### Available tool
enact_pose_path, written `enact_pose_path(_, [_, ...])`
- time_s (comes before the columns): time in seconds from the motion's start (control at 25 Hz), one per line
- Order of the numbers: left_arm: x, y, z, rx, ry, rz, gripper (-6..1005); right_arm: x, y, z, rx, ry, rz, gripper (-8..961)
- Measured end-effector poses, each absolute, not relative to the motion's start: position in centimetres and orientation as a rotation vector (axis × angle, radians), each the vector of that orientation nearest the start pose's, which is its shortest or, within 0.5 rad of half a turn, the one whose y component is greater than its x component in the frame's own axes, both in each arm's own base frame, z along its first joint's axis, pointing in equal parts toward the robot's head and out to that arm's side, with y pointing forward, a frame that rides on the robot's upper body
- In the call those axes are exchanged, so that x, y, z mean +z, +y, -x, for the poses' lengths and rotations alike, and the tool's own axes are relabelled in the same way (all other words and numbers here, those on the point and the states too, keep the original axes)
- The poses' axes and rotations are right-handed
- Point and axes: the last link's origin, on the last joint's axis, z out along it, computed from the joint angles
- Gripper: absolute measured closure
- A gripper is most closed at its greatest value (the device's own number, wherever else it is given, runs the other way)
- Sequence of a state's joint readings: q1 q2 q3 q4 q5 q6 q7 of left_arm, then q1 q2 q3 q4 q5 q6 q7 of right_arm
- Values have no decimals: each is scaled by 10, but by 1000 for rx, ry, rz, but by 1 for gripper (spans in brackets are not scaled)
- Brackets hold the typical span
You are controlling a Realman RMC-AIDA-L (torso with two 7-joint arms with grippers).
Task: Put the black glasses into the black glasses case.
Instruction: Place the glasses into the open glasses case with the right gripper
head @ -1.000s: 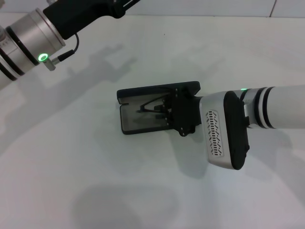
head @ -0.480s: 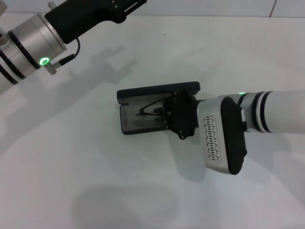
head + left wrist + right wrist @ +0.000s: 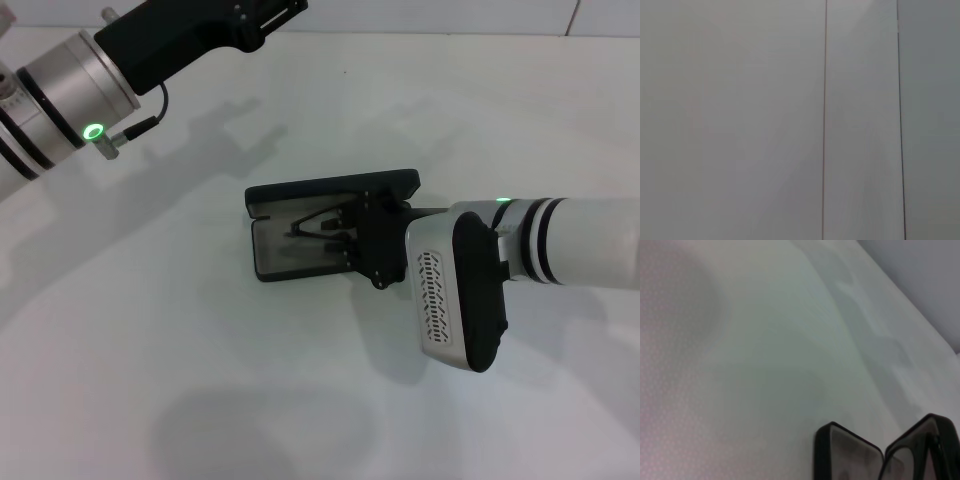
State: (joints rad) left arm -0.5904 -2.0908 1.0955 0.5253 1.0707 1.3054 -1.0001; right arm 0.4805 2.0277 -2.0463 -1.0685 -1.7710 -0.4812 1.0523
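The black glasses case (image 3: 285,258) lies open in the middle of the table, its lid (image 3: 330,188) standing on the far side and its grey-lined tray towards me. My right gripper (image 3: 345,238) reaches in from the right over the tray and is shut on the black glasses (image 3: 318,222), which sit tilted in the tray's right half. The right wrist view shows the open case (image 3: 850,457) at its edge, with part of the glasses' black rim in front of it. My left arm (image 3: 180,40) is parked high at the far left, its fingertips cut off by the picture's edge.
The white table (image 3: 200,380) stretches all round the case. The back wall (image 3: 450,15) runs along the far edge. The left wrist view shows only a plain grey wall panel (image 3: 740,120).
The right arm's wrist has swung a little lower and leftward while the gripper stays over the case. The glasses, the case and the left arm have barely moved.
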Motion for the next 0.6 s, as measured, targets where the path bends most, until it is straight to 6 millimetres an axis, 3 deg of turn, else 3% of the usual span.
enact_pose_path(0.2, [1, 385, 184, -1199, -286, 2254, 364, -121, 341, -162, -84, -864, 2520, 772])
enact_pose_path(0.6, [0, 385, 184, -1199, -296, 2257, 364, -121, 332, -161, -66, -871, 2516, 627])
